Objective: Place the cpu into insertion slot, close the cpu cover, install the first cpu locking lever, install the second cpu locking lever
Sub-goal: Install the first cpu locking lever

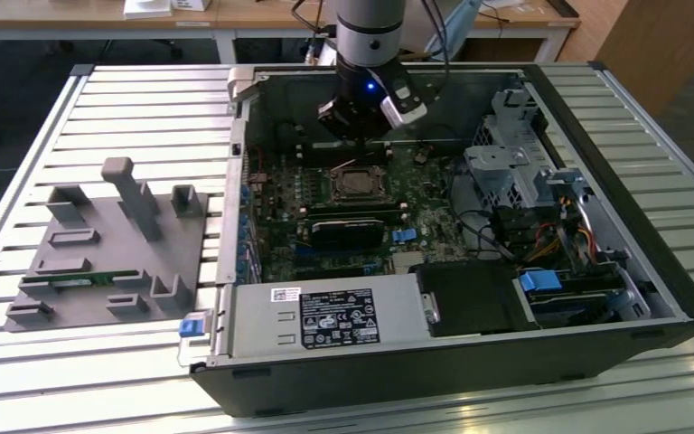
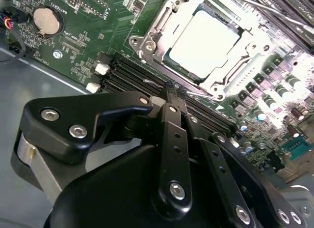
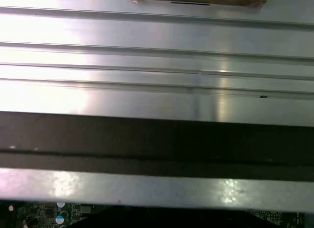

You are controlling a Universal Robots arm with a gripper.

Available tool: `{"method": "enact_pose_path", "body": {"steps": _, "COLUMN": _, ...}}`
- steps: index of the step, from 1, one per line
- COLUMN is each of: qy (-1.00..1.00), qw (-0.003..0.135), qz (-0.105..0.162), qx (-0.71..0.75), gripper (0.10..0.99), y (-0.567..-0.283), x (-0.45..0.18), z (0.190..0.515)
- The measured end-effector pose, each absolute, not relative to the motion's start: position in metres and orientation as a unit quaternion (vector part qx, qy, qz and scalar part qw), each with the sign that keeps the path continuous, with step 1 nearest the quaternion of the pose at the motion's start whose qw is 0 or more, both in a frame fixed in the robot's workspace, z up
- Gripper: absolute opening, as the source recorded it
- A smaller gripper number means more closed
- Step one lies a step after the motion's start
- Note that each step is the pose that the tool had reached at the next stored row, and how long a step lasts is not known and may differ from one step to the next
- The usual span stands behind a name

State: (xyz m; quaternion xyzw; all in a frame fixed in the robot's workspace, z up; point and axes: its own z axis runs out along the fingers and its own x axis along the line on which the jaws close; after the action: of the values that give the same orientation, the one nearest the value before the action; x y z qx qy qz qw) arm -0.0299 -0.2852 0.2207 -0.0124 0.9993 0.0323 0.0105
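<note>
tool [image 2: 175, 90] above memory slots | fingers together | cpu [image 2: 203, 43] seated in insertion slot [image 2: 147, 43]

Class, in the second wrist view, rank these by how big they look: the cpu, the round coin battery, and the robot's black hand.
1. The hand, though it sits nearest the camera, so its apparent size is inflated.
2. The cpu, seated in its slot.
3. The coin battery.
</note>
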Motion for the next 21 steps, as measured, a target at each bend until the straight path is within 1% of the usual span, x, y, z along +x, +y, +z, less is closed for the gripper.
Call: {"method": "enact_pose_path", "body": {"steps": 21, "qy": 0.999, "qw": 0.009, "qz": 0.032, "qx": -0.012, "gripper": 0.106, "y": -0.284, "x": -0.019, "z": 0.206}}
